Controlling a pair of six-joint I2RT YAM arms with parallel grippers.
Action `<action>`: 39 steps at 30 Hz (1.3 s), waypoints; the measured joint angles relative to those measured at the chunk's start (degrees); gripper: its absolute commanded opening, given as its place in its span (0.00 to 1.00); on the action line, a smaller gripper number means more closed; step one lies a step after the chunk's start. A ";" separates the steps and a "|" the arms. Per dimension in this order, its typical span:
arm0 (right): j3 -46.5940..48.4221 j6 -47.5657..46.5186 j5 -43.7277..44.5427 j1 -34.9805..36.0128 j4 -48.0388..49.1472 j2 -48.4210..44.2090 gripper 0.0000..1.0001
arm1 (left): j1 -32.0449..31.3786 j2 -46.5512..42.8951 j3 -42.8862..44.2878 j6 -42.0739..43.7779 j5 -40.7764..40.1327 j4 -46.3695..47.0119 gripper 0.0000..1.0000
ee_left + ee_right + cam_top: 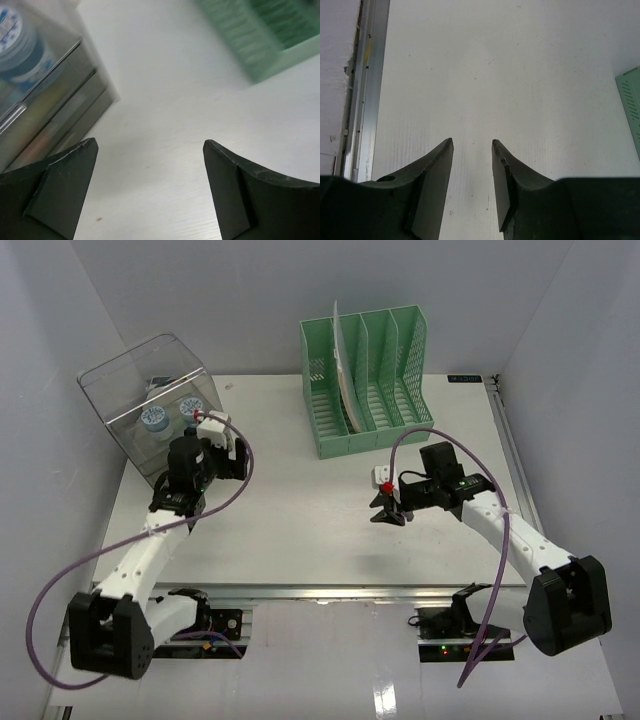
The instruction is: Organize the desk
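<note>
The desk (300, 540) is a white tabletop with a silver rail (330, 590) along its front edge. My left gripper (230, 452) hangs over it just right of the clear plastic box (150, 410). In the left wrist view this gripper (150, 145) is wide open and empty above bare desk, with the box (45, 100) at the left. My right gripper (385, 510) is over the desk's middle right. In the right wrist view it (472, 141) is open by a narrow gap and holds nothing.
The clear box holds two blue-capped containers (170, 418). A green file rack (365, 380) with a pale sheet in one slot stands at the back centre; it also shows in the left wrist view (260, 35) and the right wrist view (630, 100). Pale walls enclose the desk.
</note>
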 measured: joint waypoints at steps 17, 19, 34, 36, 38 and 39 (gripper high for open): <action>-3.65 18.45 4.19 -13.21 10.54 -2.62 0.90 | -0.04 -30.05 -13.26 -7.86 28.84 -3.88 0.98; -3.83 21.46 5.00 -16.17 12.30 -2.75 0.90 | -0.04 -30.24 -13.26 -7.95 28.94 -3.96 0.98; -8.85 50.59 20.97 -30.87 29.42 -6.71 0.90 | -0.04 -32.61 -13.26 -7.99 28.94 -4.22 0.98; -8.87 51.97 21.49 -32.24 29.70 -6.67 0.90 | -0.04 -32.64 -13.26 -7.97 28.93 -4.26 0.98; -8.87 52.80 21.52 -33.42 29.65 -6.45 0.90 | -0.04 -32.64 -13.26 -7.97 28.93 -4.32 0.98; -8.87 53.15 21.55 -33.85 29.55 -6.15 0.90 | -0.04 -32.64 -13.26 -7.97 28.92 -4.38 0.98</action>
